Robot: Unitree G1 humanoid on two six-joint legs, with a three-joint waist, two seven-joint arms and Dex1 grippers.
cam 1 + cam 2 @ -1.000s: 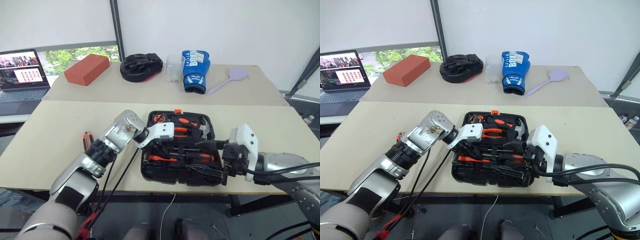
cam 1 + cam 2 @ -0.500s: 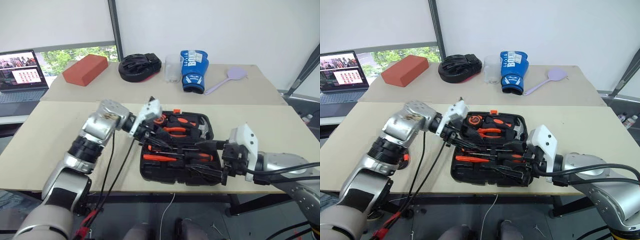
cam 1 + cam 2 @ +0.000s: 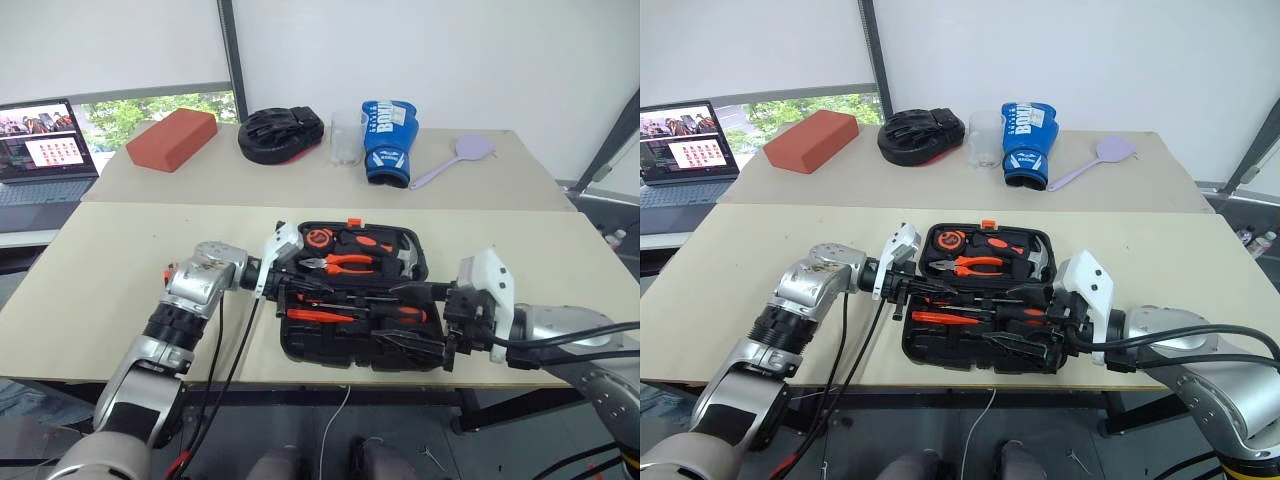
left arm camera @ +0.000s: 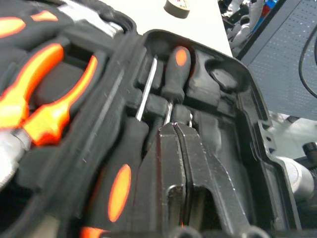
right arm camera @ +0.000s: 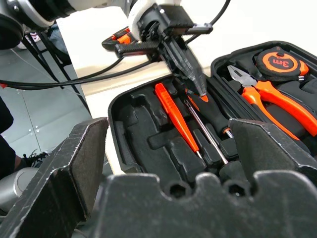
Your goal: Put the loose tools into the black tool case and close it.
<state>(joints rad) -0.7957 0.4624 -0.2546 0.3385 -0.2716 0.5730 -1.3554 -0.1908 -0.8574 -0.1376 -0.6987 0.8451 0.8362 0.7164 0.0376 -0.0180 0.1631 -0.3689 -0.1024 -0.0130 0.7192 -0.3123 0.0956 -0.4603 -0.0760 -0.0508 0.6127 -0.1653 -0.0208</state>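
The black tool case (image 3: 432,268) lies open near the table's front edge, its orange latch (image 3: 353,221) on the far side. My left gripper (image 3: 298,282) is shut, its tips over the near half's left end. There they hover above a black-handled screwdriver (image 5: 210,113) that lies in its recess. A slim orange tester pen (image 5: 174,115) lies beside it. My right gripper (image 3: 408,318) stands open over the case's front right corner, holding nothing. An orange-black utility knife (image 5: 118,42) lies on the table behind my left arm. A small black tape roll (image 4: 177,6) sits on the table beyond the case.
Tape measure (image 3: 318,238), pliers (image 3: 345,263) and hammer (image 3: 405,255) sit in the far half. On the back table are a red block (image 3: 172,138), a black mitt (image 3: 283,133), a clear cup (image 3: 345,135), a blue boxing glove (image 3: 390,140) and a lilac paddle (image 3: 455,160). A laptop (image 3: 45,140) is far left.
My left arm lifted away from the case, then dropped back to its left end with the wrist turned. The right arm has kept still.
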